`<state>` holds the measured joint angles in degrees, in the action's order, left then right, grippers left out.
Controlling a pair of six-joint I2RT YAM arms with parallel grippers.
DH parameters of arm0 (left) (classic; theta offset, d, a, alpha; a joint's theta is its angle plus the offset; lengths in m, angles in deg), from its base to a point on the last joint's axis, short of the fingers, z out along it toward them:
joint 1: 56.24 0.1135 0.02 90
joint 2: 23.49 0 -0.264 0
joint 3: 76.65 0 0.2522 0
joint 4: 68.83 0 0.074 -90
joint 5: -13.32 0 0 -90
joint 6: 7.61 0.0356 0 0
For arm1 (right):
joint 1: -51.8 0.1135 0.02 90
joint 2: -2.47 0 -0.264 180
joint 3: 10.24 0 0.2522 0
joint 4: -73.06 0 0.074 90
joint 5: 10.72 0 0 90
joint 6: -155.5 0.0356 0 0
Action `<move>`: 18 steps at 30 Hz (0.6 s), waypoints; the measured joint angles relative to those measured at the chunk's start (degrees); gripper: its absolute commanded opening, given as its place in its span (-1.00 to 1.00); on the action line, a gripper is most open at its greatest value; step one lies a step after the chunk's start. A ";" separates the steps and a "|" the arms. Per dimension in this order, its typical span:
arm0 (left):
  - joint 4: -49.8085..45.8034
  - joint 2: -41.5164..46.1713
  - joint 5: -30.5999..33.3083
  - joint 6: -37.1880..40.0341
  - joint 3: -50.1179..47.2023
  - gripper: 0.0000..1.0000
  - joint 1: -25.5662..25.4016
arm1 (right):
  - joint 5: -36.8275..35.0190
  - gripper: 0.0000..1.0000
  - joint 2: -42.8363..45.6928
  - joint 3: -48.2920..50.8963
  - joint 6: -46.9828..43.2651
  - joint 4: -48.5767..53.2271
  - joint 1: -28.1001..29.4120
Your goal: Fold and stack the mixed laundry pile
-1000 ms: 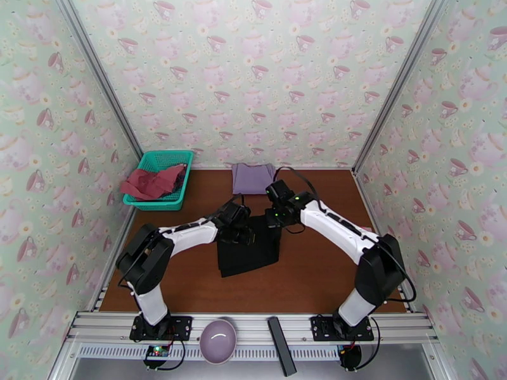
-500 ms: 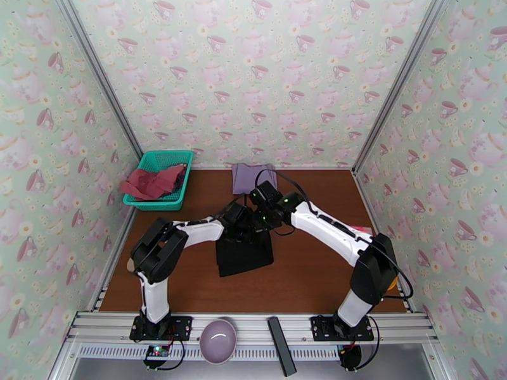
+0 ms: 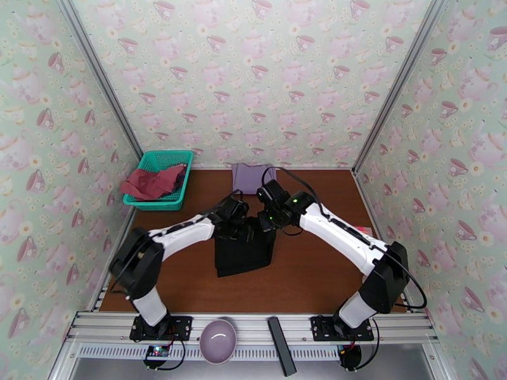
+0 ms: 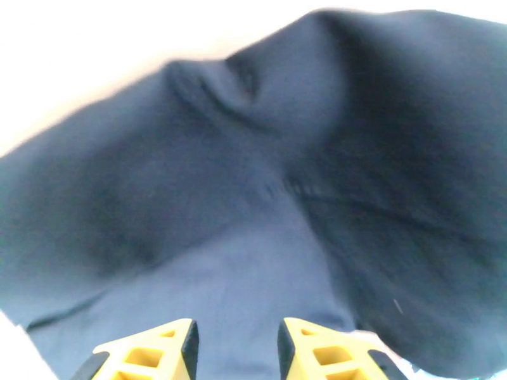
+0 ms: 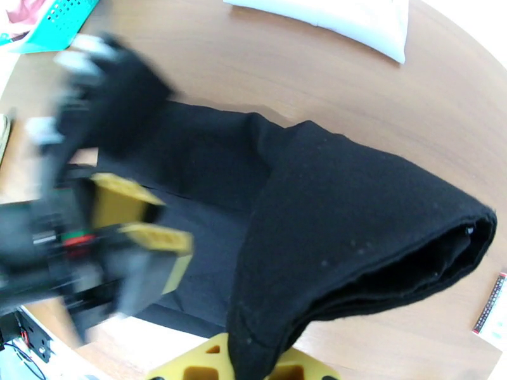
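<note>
Over the table (image 3: 329,273), in the top view, two arms meet above the black garment (image 3: 244,256), which lies near the middle of the brown surface with its far edge raised. The left gripper (image 3: 243,229) and the right gripper (image 3: 265,218) sit close together at that edge, though their fingers are too small to read from here. One lavender cloth (image 3: 250,177) lies flat against the back wall, and one dusty-red top (image 3: 152,183) is draped over a dark one in the single teal basket (image 3: 160,202) at far left, making at least four garments in all. One purple bowl (image 3: 218,340) and one black bar (image 3: 281,345) rest on the near rail. From the left wrist, the left gripper (image 4: 234,349) shows two yellow fingers (image 4: 152,353) standing apart with a clear gap, and the dark cloth (image 4: 285,185) is spread just beyond them. From the right wrist, the right gripper (image 5: 253,367) is clamped on a thick fold of the black garment (image 5: 355,216), which is lifted off the wood. The blurred left gripper (image 5: 142,220) hovers over the flat part, and the pale cloth (image 5: 342,14) and a basket corner (image 5: 60,20) lie farther off.
</note>
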<state>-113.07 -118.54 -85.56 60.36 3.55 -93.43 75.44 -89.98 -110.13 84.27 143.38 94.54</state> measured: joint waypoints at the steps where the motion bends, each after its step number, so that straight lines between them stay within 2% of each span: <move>1: -1.51 1.40 0.92 -0.04 -0.07 -0.23 0.13 | -0.02 -1.00 -0.04 -0.09 -0.04 0.07 0.00; 5: -2.01 3.61 2.60 -0.70 -4.22 -0.38 2.29 | -0.02 -1.00 -0.46 -1.18 -0.20 0.63 0.00; 10: 1.55 0.24 2.29 -2.56 -14.62 -0.50 8.24 | 0.35 -1.00 -1.75 -3.17 -0.17 1.07 0.04; 12: 3.85 -0.33 0.92 -3.19 -15.26 -0.52 9.75 | 1.03 -1.00 -2.62 -4.15 -0.17 1.03 0.35; 18: 11.63 -2.27 -1.70 -3.78 -15.87 -0.53 10.12 | 4.20 -1.00 -7.54 -7.26 0.37 0.04 4.42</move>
<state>-101.44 -120.81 -87.27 56.58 -12.32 -83.31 79.64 -97.52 -117.39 84.64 143.42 98.96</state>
